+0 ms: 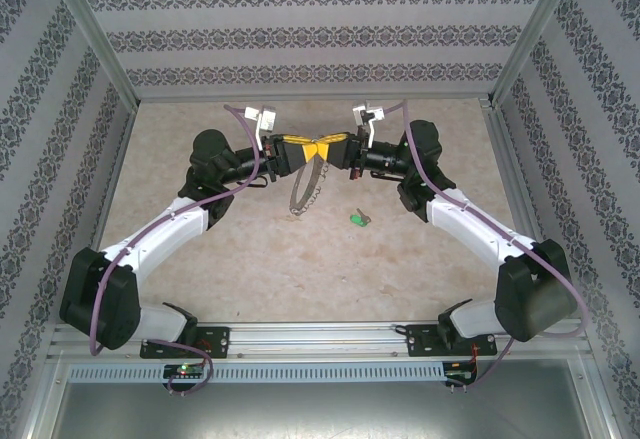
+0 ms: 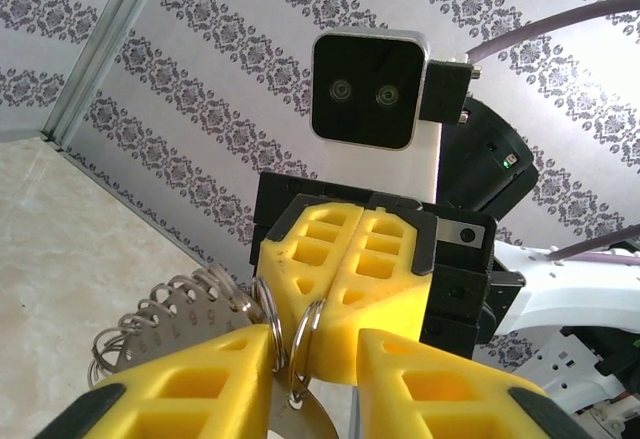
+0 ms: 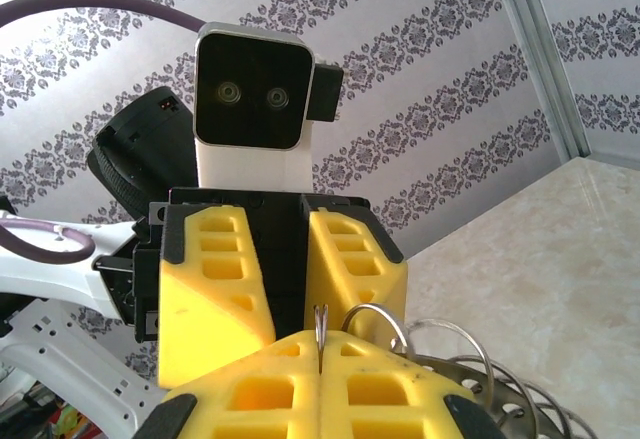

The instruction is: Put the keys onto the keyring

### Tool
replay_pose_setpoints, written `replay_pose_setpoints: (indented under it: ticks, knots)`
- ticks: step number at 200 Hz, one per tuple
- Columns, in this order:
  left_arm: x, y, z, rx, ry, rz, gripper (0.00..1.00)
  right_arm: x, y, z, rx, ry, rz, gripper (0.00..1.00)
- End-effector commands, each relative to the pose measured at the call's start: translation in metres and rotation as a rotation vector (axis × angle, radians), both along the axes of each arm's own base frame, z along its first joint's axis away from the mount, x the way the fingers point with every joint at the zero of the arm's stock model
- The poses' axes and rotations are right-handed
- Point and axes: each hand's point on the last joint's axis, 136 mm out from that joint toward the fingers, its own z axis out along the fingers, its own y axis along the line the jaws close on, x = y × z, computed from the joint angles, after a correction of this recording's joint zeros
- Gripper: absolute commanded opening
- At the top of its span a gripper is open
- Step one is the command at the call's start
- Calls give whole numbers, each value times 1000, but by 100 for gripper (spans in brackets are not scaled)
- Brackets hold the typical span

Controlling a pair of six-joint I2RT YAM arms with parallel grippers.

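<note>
The key [image 1: 358, 219] lay on the table [image 1: 250, 269], nearer than the right pincer [image 1: 330, 149] and apart from the ring [image 1: 296, 194], with bare table all round it. The ring drooped below both pincers, its top edge clenched in the right one. The left pincer [image 1: 310, 149] faced it tip to tip, jaws apart around the ring. Beyond them, open table ran to the back wall [image 1: 320, 39].

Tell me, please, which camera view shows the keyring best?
The top external view: the whole keyring shows as a loop dangling from the right tool. The left wrist view gives a close stretch of wire and fanned metal bits; the right wrist view gives a wire arc pinched between that tool's fingers.
</note>
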Motion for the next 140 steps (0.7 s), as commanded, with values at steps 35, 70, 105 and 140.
replay_pose_setpoints:
  ticks: [35, 70, 105, 140]
  knots:
    - [-13, -3, 15, -37, -96, -27, 4, -3, 2, 19, 39, -78, 9, 0]
    - [-12, -2, 16, -37, -102, -7, 0, -1, 3, 17, 34, -66, 9, 0]
    - [-5, -1, 7, 40, -81, 30, 0, 8, -12, 18, 41, -36, -35, 23]
    - [-2, -2, -9, 183, -85, 35, 0, 12, -38, 15, 25, -11, -118, 50]
